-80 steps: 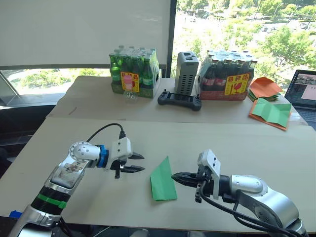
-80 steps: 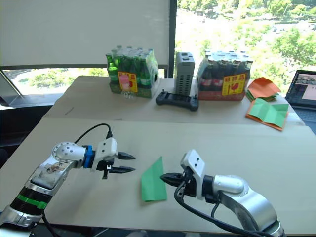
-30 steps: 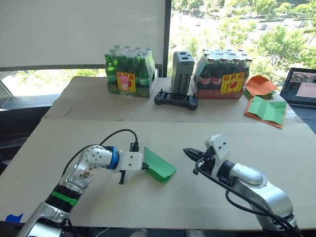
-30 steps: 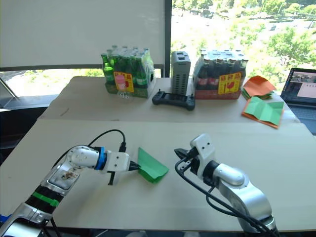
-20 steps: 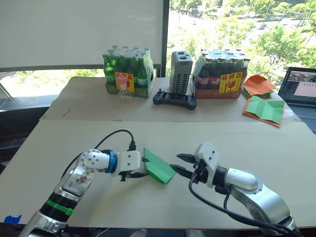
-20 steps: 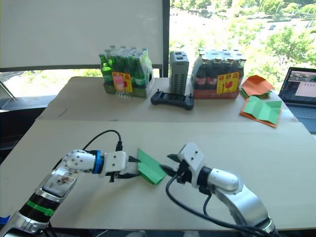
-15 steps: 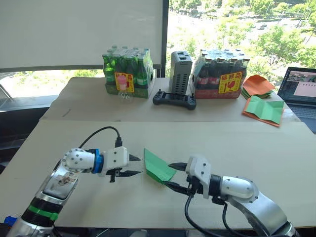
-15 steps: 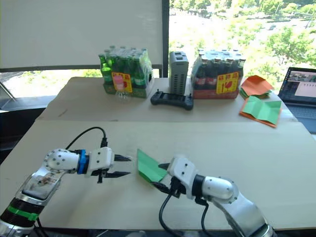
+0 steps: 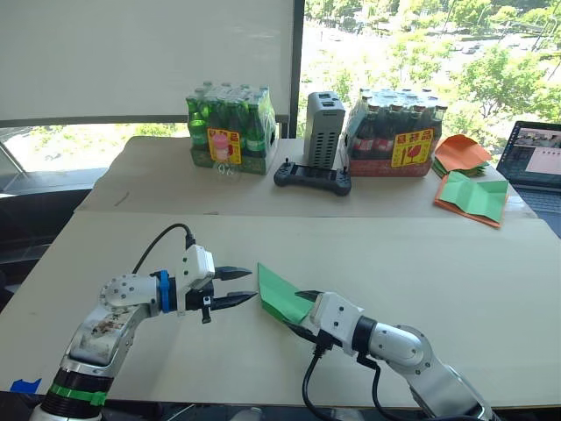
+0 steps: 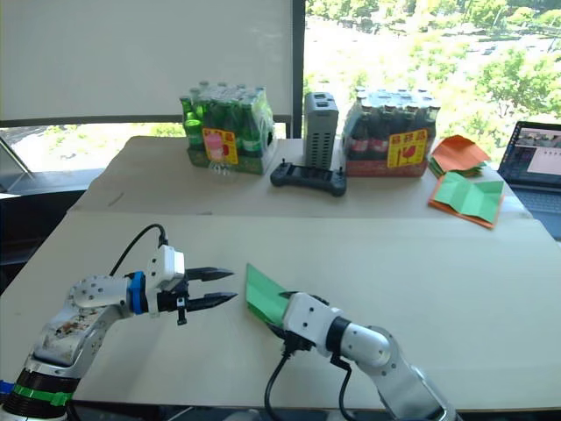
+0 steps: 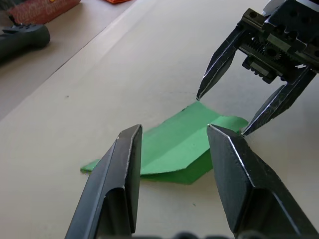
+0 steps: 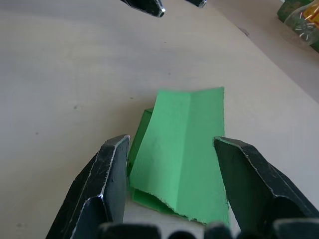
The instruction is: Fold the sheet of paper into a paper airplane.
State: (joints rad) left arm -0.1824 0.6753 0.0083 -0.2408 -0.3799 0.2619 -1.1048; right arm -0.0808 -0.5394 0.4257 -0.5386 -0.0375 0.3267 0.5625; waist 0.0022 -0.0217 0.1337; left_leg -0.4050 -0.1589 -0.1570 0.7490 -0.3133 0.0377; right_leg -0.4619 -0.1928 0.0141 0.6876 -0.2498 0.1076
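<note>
We see the sheet of paper (image 9: 281,295) lying near the middle of the table (image 9: 456,254), already a creased narrow wedge. Our left gripper (image 9: 237,288) waits just left, fingers spread; our right gripper (image 12: 172,164), fingers spread, straddles its near end. Wing flaps, we judge, remain unfolded.

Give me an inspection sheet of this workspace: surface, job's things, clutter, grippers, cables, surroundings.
Surface: pale tan table, with a second table behind it.
Job's things: sheet of paper, bright green, folded and creased, lying on the table between the grippers.
Clutter: green bottle pack, dark bottle pack, grey box, black controller, orange papers, green creased sheet edged with orange, laptop.
Grippers: left gripper open, short of the paper; right gripper open, fingers straddling the paper.
Cables: black cable looping over the left arm; another under the right arm.
Surroundings: window with roller blind, trees outside.
</note>
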